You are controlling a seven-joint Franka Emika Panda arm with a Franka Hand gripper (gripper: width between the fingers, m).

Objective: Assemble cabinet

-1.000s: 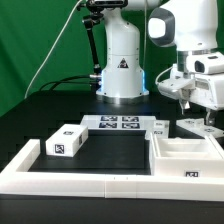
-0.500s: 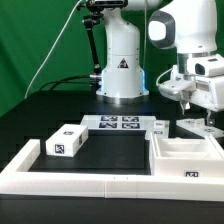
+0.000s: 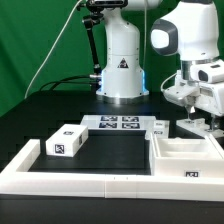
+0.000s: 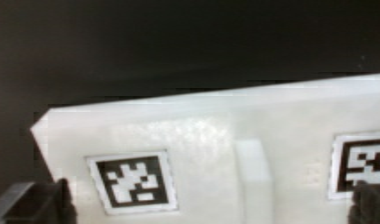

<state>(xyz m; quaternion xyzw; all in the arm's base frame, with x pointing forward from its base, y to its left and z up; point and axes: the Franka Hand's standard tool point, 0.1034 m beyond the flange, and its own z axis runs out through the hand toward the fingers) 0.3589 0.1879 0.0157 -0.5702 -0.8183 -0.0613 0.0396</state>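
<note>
In the exterior view the open-topped cabinet body sits at about four o'clock on the black table, inside the corner of the long low border frame that runs along the near edge. Just behind it, toward three o'clock, a flat white panel with tags lies beside the body's back rim, and the gripper hangs right over this panel, low and close to it; whether it touches cannot be told. The wrist view shows the same white panel filling much of the picture, two square tags on its face, with two dark fingers at the picture's edge. The jaws are spread wide. A small white block bearing tags lies at nine o'clock, well apart from the body. The marker board lies flat between them, toward twelve o'clock, in front of the arm's base.
</note>
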